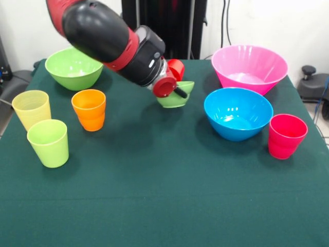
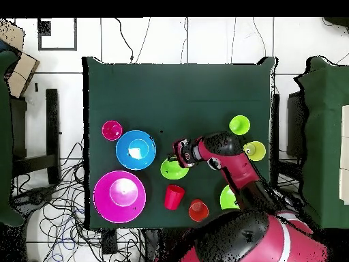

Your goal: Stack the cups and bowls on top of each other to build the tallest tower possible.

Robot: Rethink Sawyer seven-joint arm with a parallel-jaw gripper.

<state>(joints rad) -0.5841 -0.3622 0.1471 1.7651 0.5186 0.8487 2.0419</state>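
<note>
we judge the gripper (image 1: 177, 88) is pinching the rim of the small light green bowl (image 1: 175, 99), tilted mid-table toward the robot's edge, so we should lift gently and keep it level.

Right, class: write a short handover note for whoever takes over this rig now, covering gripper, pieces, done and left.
Gripper: at the tilted small green bowl, mid-table; grip unclear.
Bowls: large green bowl, pink bowl and blue bowl stand apart.
Cups: yellow cup, lime cup, orange cup, pinkish-red cup, red cup, second orange cup, all single.
Done: nothing stacked.
Left: the whole tower.
</note>
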